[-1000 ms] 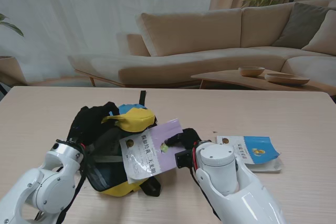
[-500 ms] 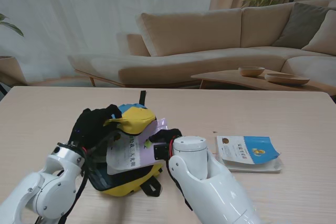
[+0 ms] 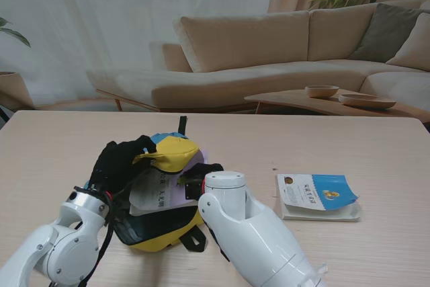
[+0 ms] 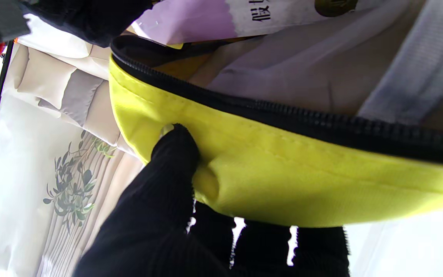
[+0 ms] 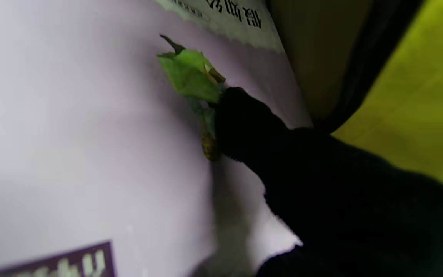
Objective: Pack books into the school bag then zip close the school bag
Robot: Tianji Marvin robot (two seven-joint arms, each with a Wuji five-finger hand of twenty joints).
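Observation:
The yellow and black school bag (image 3: pixel 161 223) lies in front of me, mouth open. My left hand (image 3: pixel 119 158), in a black glove, is shut on the bag's yellow upper flap (image 3: pixel 173 154) and holds it raised; its thumb (image 4: pixel 175 148) presses the yellow rim (image 4: pixel 283 169) beside the black zipper. My right hand (image 3: pixel 200 179) is shut on a lilac and white book (image 3: pixel 161 189), which sits partly inside the bag's mouth. Black fingers (image 5: pixel 252 127) rest on the book's lilac cover (image 5: pixel 90 134) by a green leaf print. A second blue and white book (image 3: pixel 317 195) lies flat on the table to the right.
The pale wooden table (image 3: pixel 60 146) spreads out on both sides of the bag. Beyond its far edge stand a beige sofa (image 3: pixel 255 52) and a low side table (image 3: pixel 316 102) with bowls.
My right hand has carried the lilac book leftward, deeper into the bag's mouth, so less of it shows. My left hand has kept the yellow flap up.

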